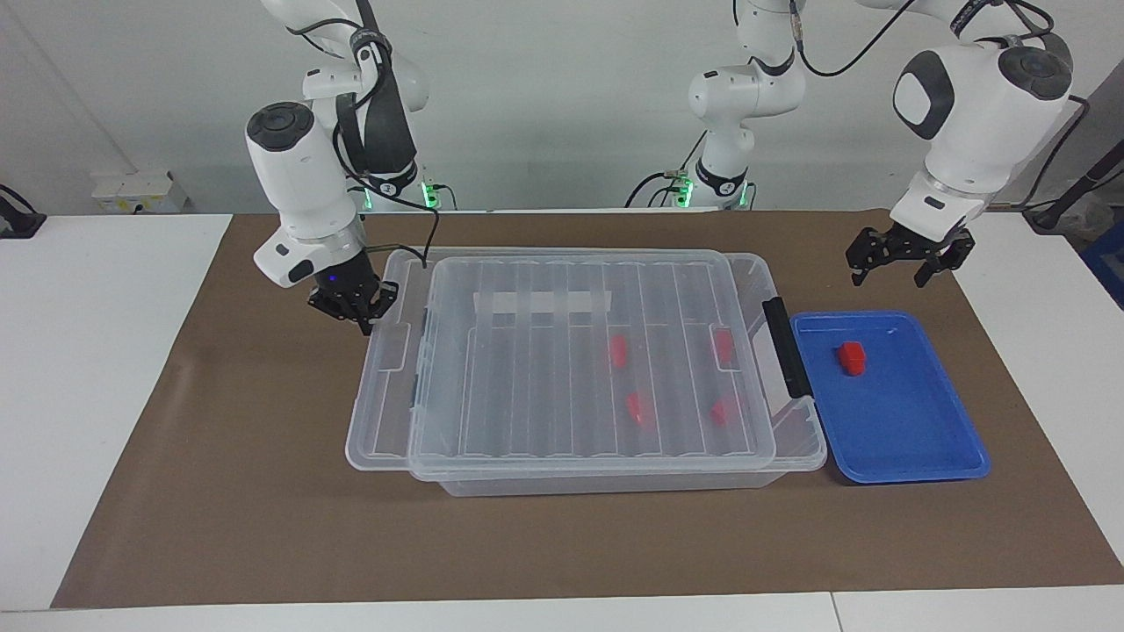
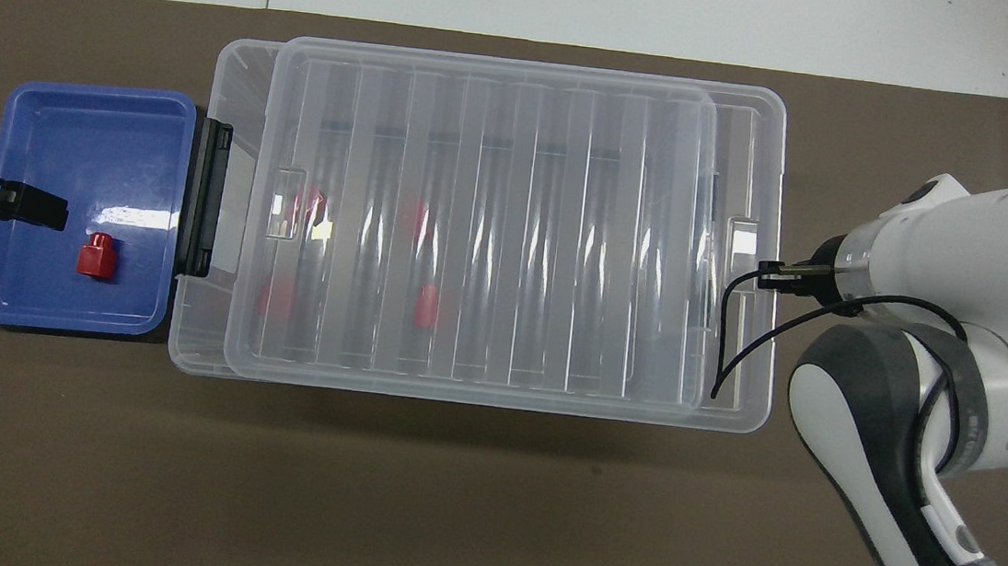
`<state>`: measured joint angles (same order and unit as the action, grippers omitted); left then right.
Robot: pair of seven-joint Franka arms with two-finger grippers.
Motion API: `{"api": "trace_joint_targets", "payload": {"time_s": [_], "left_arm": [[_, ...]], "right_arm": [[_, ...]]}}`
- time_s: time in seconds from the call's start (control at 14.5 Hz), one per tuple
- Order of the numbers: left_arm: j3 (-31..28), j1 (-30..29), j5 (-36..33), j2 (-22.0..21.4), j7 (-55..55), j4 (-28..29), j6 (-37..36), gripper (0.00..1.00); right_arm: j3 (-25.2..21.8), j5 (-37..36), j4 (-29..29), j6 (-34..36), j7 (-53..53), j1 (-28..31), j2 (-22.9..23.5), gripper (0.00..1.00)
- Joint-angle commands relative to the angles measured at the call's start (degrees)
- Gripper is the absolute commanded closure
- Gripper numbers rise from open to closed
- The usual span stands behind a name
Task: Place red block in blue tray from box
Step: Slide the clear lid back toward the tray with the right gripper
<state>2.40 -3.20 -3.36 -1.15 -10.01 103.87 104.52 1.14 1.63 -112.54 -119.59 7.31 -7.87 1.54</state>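
One red block (image 1: pixel 850 357) lies in the blue tray (image 1: pixel 913 439), in the part nearer the robots; it also shows in the overhead view (image 2: pixel 96 255) in the tray (image 2: pixel 76 117). Several more red blocks (image 1: pixel 618 349) lie inside the clear box (image 1: pixel 378 439) under its ribbed lid (image 1: pixel 562 386), which sits a little askew. My left gripper (image 1: pixel 896 272) is open and empty, raised over the tray's edge farthest from the box. My right gripper (image 1: pixel 356 307) is raised beside the box's corner at the right arm's end.
The box's dark grey latch (image 1: pixel 786 347) sits against the tray. A white reflection shows on the lid. Everything stands on a brown mat (image 1: pixel 219 491) over white tables.
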Motion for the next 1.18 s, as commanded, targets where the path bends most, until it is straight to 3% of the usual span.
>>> {"api": "trace_joint_targets", "payload": {"time_s": [0.0, 0.55, 1.11], "left_arm": [[-0.37, 1.88, -0.07, -1.48, 0.61, 1.07, 0.33, 0.0], [-0.46, 1.8, -0.07, -2.1, 0.61, 0.89, -0.02, 0.0], [-0.81, 1.01, -0.15, -2.19, 0.7, 0.89, -0.02, 0.0]], "right_arm": [[0.0, 2.07, -1.19, -1.26, 0.15, -1.8, -0.22, 1.0], [0.0, 2.07, -1.81, -4.42, -0.45, -4.35, -0.14, 1.0], [-0.7, 1.02, -1.02, 1.37, 0.07, 2.93, -4.17, 1.0]]}}
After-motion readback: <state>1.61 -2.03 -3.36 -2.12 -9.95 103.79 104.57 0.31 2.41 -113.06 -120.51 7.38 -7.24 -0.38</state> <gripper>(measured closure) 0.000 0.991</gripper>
